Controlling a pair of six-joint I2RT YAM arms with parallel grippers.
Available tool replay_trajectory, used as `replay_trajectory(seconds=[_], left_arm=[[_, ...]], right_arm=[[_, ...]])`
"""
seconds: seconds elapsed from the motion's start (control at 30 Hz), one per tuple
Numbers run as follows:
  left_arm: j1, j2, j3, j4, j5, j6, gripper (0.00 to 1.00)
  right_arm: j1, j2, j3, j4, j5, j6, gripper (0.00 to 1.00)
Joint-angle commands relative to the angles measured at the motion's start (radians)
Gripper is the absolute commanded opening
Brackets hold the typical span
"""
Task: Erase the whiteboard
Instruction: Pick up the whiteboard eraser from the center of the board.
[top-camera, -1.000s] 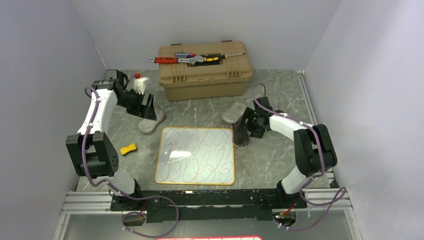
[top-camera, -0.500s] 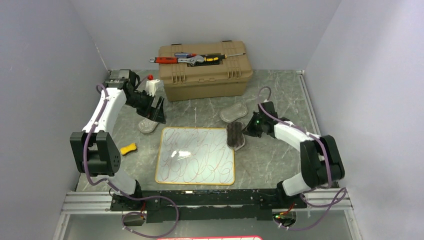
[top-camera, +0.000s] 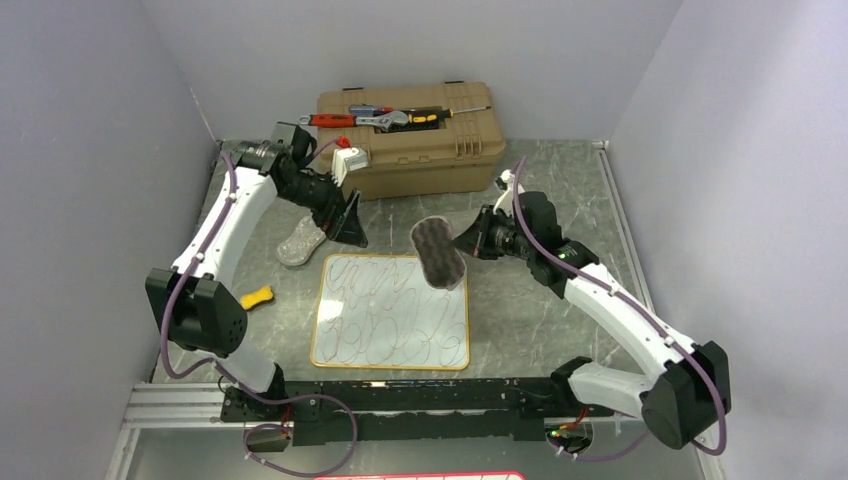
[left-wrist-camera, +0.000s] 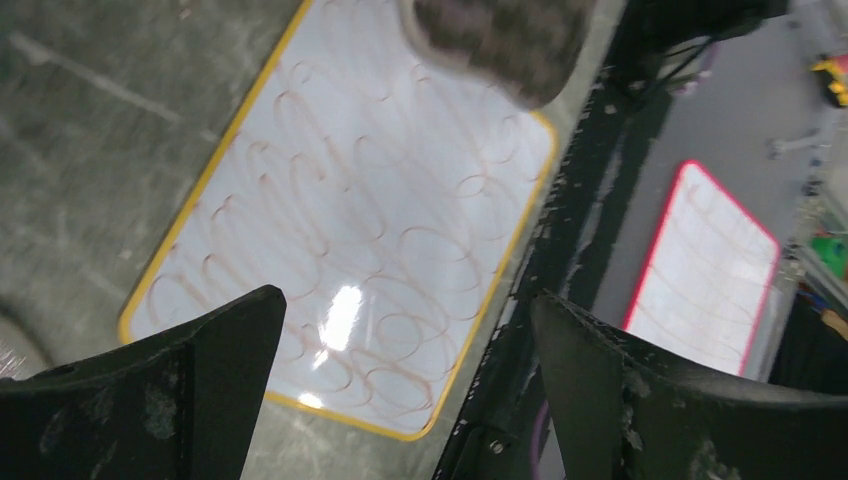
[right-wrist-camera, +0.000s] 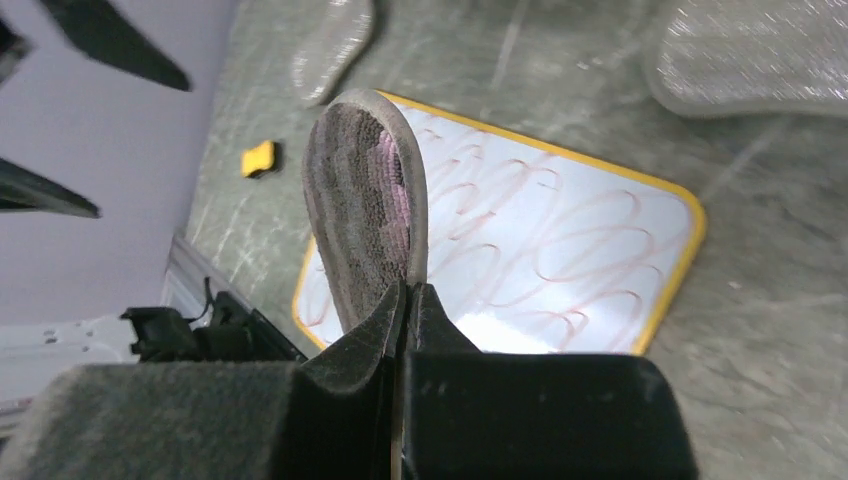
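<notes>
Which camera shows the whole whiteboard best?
The top external view. There the whiteboard lies flat with nearly its whole yellow rim showing; the dark pad overlaps just one far corner. The left wrist view shows it slanted, one corner behind the pad. In the right wrist view the pad and right gripper cover a big part.

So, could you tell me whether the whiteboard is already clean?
No, the whiteboard is covered edge to edge with reddish looping scribbles.
</notes>
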Motion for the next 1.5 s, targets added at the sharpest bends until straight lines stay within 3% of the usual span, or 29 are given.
replay_trajectory(seconds=[0.0, 0.17, 0.43, 0.5, 0.63, 0.8, 0.83, 0.87, 0.9, 0.93, 1.0, 1.03, 1.1, 1.27, 1.47], left_arm=[[-0.007, -0.038, 0.006, -0.03, 0.262, 0.001, 0.99], [-0.037, -0.09, -0.067, 0.042, 0.357, -0.057, 0.99], [-0.038, -0.088, -0.087, -0.052, 0.472, 0.053, 0.98], [-0.038, -0.079, -0.068, -0.08, 0.508, 0.087, 0.89], [-0.038, -0.045, -0.034, -0.123, 0.531, 0.138, 0.61], [-0.038, 0.012, -0.02, -0.21, 0.513, 0.233, 0.56], [-0.038, 0.016, -0.023, -0.213, 0.513, 0.239, 0.51], [-0.038, 0.019, -0.024, -0.22, 0.519, 0.25, 0.38], [-0.037, 0.022, -0.019, -0.226, 0.522, 0.262, 0.17], [-0.037, 0.026, -0.01, -0.225, 0.515, 0.259, 0.06], [-0.038, 0.032, 0.021, -0.246, 0.491, 0.279, 0.04], [-0.038, 0.034, 0.038, -0.254, 0.469, 0.293, 0.04], [-0.038, 0.026, 0.067, -0.25, 0.391, 0.31, 0.04], [-0.073, -0.112, 0.02, -0.068, 0.075, 0.359, 0.04], [-0.186, -0.363, -0.145, 0.126, -0.338, 0.681, 0.04]], right_arm=[[0.107, -0.06, 0.09, 0.056, 0.086, -0.042, 0.0], [0.289, -0.03, 0.162, 0.148, 0.223, -0.034, 0.0], [0.326, 0.012, 0.189, 0.235, 0.109, -0.042, 0.0], [0.34, 0.023, 0.198, 0.229, 0.131, -0.052, 0.0], [0.362, 0.04, 0.197, 0.232, 0.149, -0.057, 0.0], [0.375, 0.008, 0.16, 0.26, 0.165, -0.029, 0.0], [0.375, -0.005, 0.148, 0.273, 0.168, -0.022, 0.0], [0.375, -0.014, 0.139, 0.281, 0.165, -0.014, 0.0], [0.375, -0.015, 0.132, 0.289, 0.156, -0.004, 0.0], [0.375, -0.011, 0.131, 0.287, 0.148, 0.006, 0.0], [0.376, 0.003, 0.138, 0.266, 0.149, 0.029, 0.0], [0.376, 0.01, 0.149, 0.247, 0.157, 0.04, 0.02], [0.375, 0.023, 0.19, 0.162, 0.187, 0.057, 0.23], [0.363, 0.021, 0.285, 0.012, 0.268, 0.101, 0.62], [0.28, 0.054, 0.32, -0.058, 0.165, 0.231, 0.71]])
